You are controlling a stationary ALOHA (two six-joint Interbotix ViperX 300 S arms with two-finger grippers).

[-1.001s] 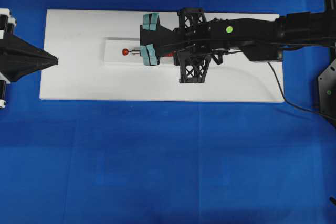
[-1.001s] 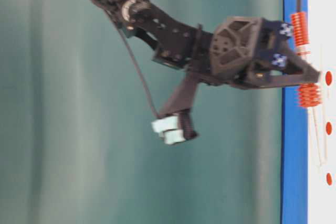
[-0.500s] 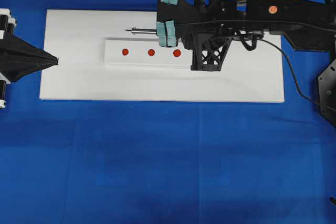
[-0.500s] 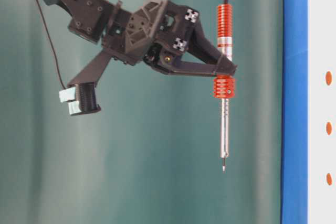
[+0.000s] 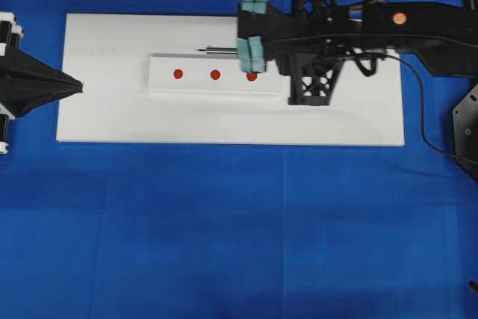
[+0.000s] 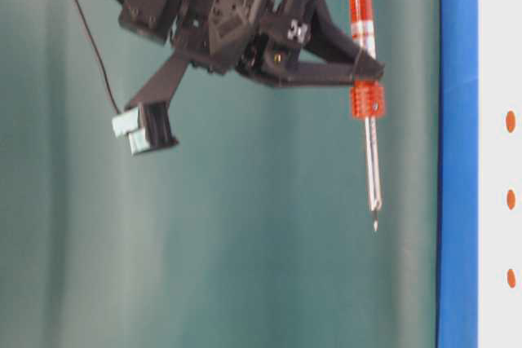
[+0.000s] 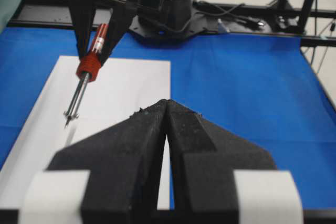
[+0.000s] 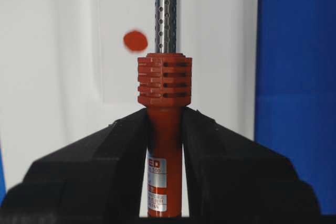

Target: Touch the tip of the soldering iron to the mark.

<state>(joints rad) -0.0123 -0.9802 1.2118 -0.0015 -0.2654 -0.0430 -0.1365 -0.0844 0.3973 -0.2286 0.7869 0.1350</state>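
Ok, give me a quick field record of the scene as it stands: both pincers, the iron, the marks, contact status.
right pincer: shut on the soldering iron, gripping its red-orange handle
iron pose: tip raised off the white board, no contact
red marks: three in a row on the raised white strip; nearest mark partly under the right pincer in the overhead view
left pincer: shut, empty, at the board's left end
cord: black, trailing off to the right
task status: tip not on a mark
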